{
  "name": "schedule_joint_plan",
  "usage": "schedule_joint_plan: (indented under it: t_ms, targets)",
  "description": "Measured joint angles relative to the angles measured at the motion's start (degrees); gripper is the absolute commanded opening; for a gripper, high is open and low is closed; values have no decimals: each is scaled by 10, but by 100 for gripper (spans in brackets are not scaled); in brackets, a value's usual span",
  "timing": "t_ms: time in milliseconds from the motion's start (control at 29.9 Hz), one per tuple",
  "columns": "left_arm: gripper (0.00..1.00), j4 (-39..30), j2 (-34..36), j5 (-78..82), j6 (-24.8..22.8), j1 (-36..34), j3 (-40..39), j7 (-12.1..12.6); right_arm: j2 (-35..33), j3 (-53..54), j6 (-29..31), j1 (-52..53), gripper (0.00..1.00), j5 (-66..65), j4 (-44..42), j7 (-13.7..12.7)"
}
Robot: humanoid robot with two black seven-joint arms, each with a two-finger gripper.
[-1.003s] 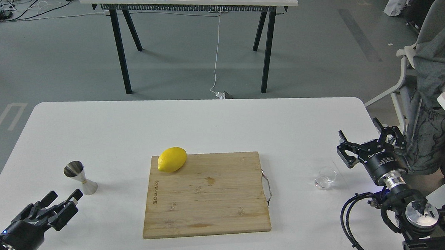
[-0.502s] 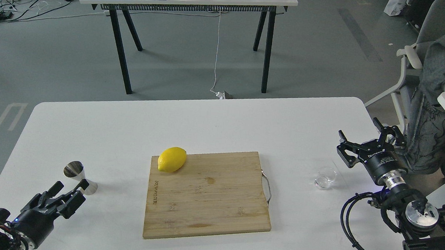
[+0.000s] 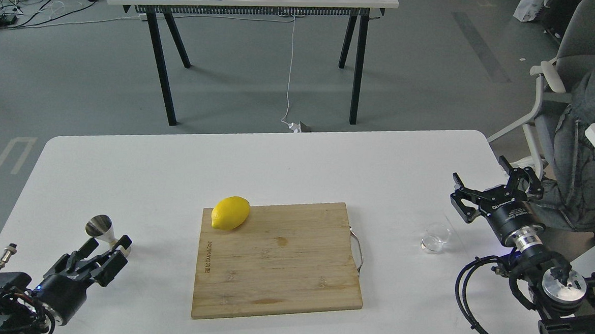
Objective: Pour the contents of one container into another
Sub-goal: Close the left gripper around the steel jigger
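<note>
The steel hourglass jigger (image 3: 101,229) stands upright on the white table (image 3: 277,156) at the front left. My left gripper (image 3: 106,249) is open just in front of it, its fingertips reaching the jigger's lower cone and partly covering it. The small clear glass cup (image 3: 435,238) stands on the table at the right, past the board's handle. My right gripper (image 3: 491,186) hovers open behind and to the right of the cup, apart from it, with nothing between its fingers.
A bamboo cutting board (image 3: 278,257) with a metal handle lies mid-table, a yellow lemon (image 3: 230,213) on its far left corner. A seated person (image 3: 588,151) and a chair are at the right. A second table (image 3: 250,1) stands behind.
My left gripper has moved forward and to the right, up to the jigger's lower cone. The right gripper and the glass cup have stayed put.
</note>
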Motion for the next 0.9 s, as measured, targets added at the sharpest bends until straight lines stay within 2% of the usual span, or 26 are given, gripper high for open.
schedule_joint_plan:
  t_ms: [301, 468, 502, 569, 602, 669, 769, 903]
  targets:
    - [93, 33, -28, -1, 0, -26, 7, 0, 0, 3, 0, 1, 99, 0, 0, 0]
    - [83, 64, -37, -1, 0, -47, 26, 0, 0, 3, 0, 1, 99, 1, 0, 0]
    - [78, 72, -39, -3, 0, -52, 34, 0, 0, 3, 0, 1, 99, 1, 0, 0]
    - [57, 87, -42, -5, 0, -60, 45, 0, 0, 3, 0, 1, 99, 1, 0, 0]
    - [50, 94, -45, -6, 0, -64, 48, 0, 0, 3, 0, 1, 99, 1, 0, 0]
    - [44, 109, -51, -8, 0, -69, 50, 0, 0, 4, 0, 1, 99, 1, 0, 0]
    - [28, 124, -60, -10, 0, -74, 51, 0, 0, 6, 0, 1, 99, 1, 1, 0]
    - [16, 128, -62, -10, 0, -76, 51, 0, 0, 7, 0, 1, 99, 1, 1, 0]
